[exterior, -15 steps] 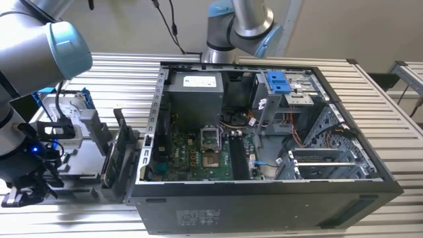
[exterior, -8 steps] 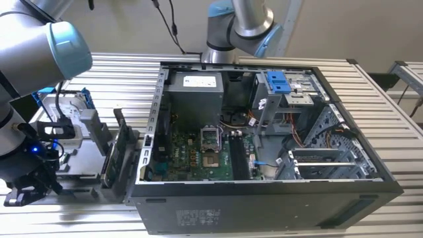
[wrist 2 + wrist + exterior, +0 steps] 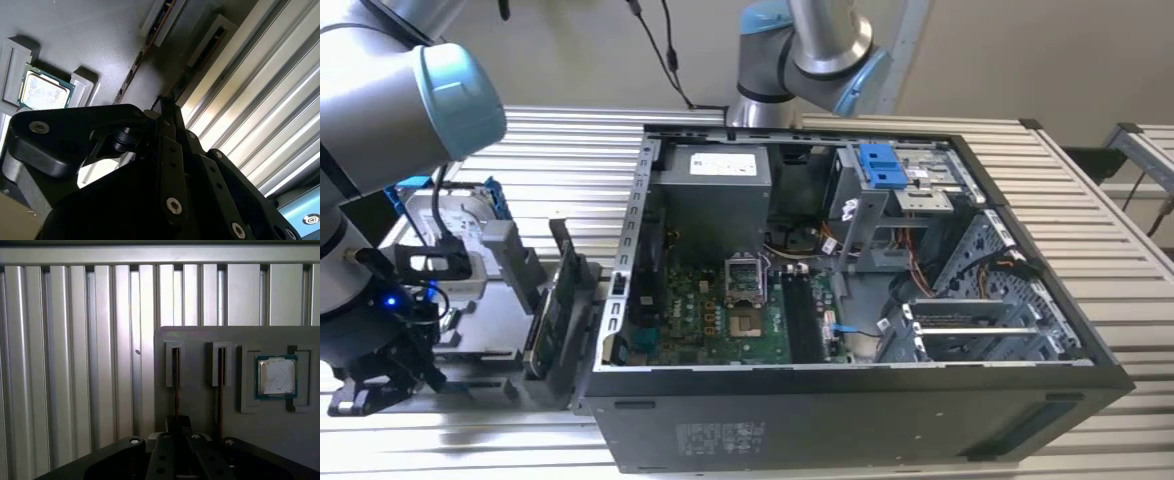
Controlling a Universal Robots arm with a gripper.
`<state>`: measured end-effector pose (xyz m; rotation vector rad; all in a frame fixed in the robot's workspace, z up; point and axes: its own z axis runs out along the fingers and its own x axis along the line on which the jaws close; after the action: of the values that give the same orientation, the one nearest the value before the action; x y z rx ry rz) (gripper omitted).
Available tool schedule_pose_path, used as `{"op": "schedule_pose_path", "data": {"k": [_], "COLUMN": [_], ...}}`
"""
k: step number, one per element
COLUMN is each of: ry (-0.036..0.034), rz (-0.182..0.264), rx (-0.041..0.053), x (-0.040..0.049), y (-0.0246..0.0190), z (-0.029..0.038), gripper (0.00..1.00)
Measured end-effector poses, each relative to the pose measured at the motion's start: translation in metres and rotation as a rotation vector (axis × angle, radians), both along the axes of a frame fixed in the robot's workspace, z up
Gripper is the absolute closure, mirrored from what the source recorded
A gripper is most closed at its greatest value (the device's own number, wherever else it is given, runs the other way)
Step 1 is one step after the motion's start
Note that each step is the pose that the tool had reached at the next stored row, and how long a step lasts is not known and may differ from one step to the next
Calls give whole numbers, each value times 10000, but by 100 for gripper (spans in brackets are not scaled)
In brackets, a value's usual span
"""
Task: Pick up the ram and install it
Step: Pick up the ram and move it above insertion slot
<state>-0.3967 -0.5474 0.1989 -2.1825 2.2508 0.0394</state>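
Black linkage of your end effector [image 3: 177, 424] sits closest to the lens in both wrist views. Tips drawn narrow, nearly together. They meet on the line of the ram [image 3: 176, 375], at its near end. It reads as a pinch on the board's edge, but the contact itself is hidden behind the tips.

Ram stands on edge in a slot of the grey holder [image 3: 200, 335]. It is the slot nearest the holder's side edge, with bare worktop [image 3: 75, 365] slats just beyond. Its long axis runs straight away from the end effector, toward the holder's far edge.

Second stick [image 3: 220, 390] stands parallel, between the ram and the chip [image 3: 276, 376].

Case [image 3: 854, 420] lies well apart from your end effector, toward the exterior view's right, open side up.
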Motion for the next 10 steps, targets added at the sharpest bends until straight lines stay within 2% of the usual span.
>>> {"op": "schedule_pose_path", "data": {"k": [5, 10], "ry": [-1, 0], "rz": [2, 2], "rx": [1, 0], "x": [0, 0], "y": [0, 0], "z": [3, 60], "gripper": [86, 86]}}
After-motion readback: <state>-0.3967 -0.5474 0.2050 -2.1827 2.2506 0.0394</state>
